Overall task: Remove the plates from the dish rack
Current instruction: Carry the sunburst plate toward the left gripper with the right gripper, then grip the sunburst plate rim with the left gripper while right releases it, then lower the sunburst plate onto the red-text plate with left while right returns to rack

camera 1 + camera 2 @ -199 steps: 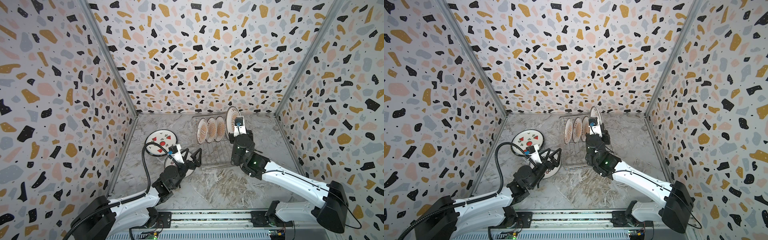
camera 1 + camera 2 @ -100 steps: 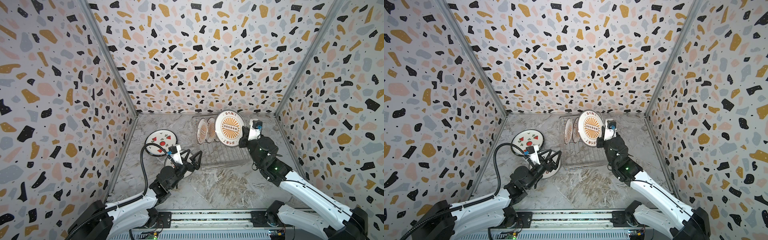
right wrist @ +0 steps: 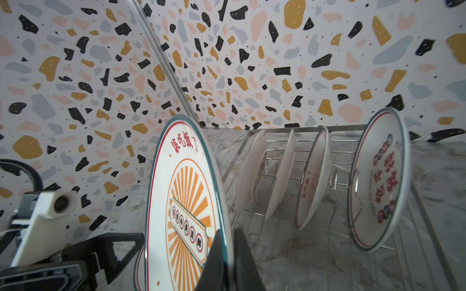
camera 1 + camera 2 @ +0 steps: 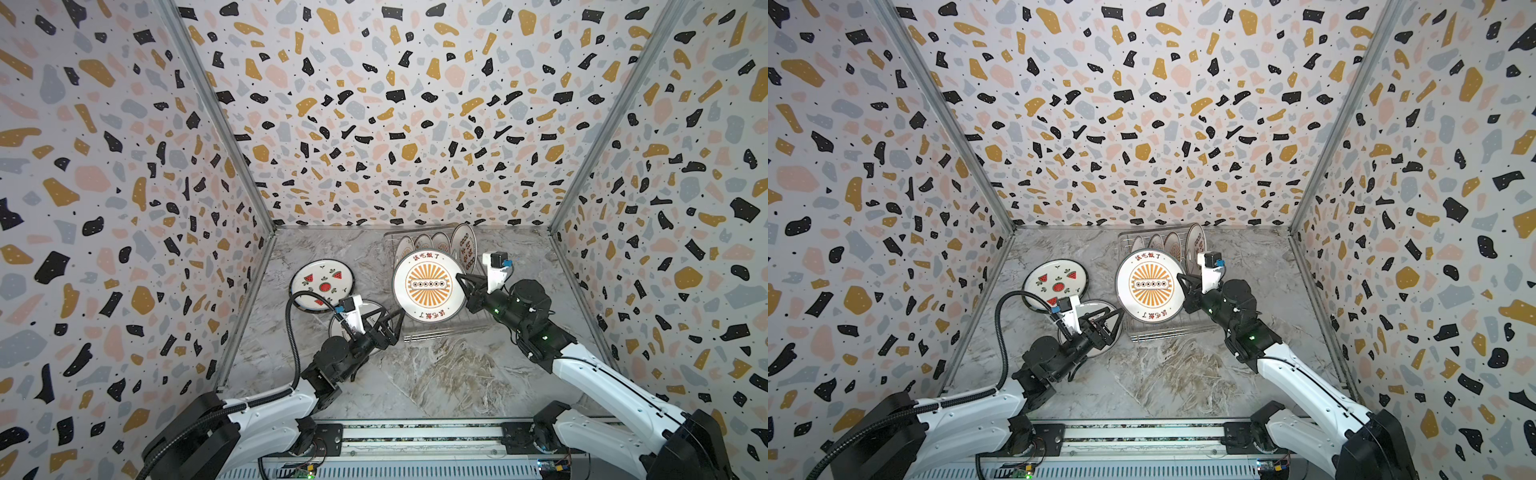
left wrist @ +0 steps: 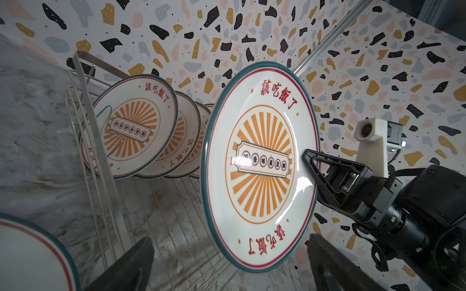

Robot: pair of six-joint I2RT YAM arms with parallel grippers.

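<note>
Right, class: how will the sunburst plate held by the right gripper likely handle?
Probably rigid: the sunburst plate shows no sag though the right gripper pinches only its rim. Its glossy glaze suggests it could slip. Looks ceramic, so likely breakable.

Marble-patterned tabletop (image 4: pixel 436 374), enclosed on three sides by terrazzo-print walls (image 4: pixel 395 104) flecked black, ochre, pink, grey; silver metal posts (image 4: pixel 222 124) run up both rear corners.

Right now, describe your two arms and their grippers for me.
The left arm and right arm have white shells with black joints. The left gripper and right gripper have black triangular open-frame fingers under white camera mounts with blue tags. A black ribbed cable loops off the left arm.
</note>
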